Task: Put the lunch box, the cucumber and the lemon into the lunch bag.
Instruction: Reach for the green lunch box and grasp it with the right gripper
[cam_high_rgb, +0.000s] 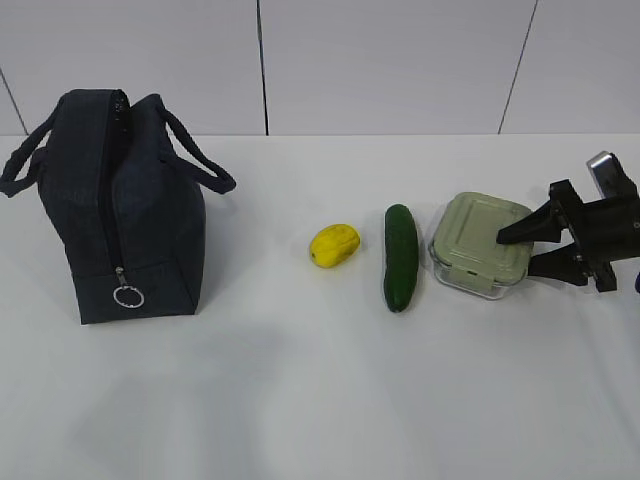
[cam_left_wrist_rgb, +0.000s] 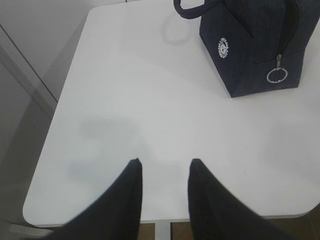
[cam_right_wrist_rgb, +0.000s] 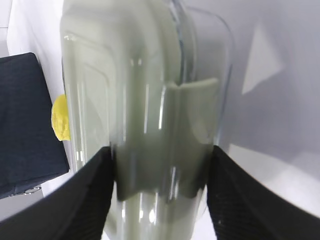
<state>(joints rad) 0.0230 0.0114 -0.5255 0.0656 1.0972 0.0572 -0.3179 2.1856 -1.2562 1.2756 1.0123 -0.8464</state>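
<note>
The lunch box (cam_high_rgb: 480, 243), clear glass with a sage-green lid, rests on the white table at the right. My right gripper (cam_high_rgb: 518, 252) is partly closed, with its fingers above and below the box's right edge. In the right wrist view the lunch box (cam_right_wrist_rgb: 150, 100) fills the frame between the fingers (cam_right_wrist_rgb: 90, 200). The cucumber (cam_high_rgb: 401, 257) lies left of the box, and the lemon (cam_high_rgb: 333, 245) left of that; the lemon (cam_right_wrist_rgb: 60, 119) also peeks past the box. The navy lunch bag (cam_high_rgb: 118, 205) stands at the far left with its zipper closed. My left gripper (cam_left_wrist_rgb: 164, 162) is open and empty above bare table, near the bag (cam_left_wrist_rgb: 255, 45).
The table's rounded left corner and front edge (cam_left_wrist_rgb: 150, 218) lie just under my left gripper. A grey wall stands behind the table. Bare tabletop stretches between the bag and the lemon.
</note>
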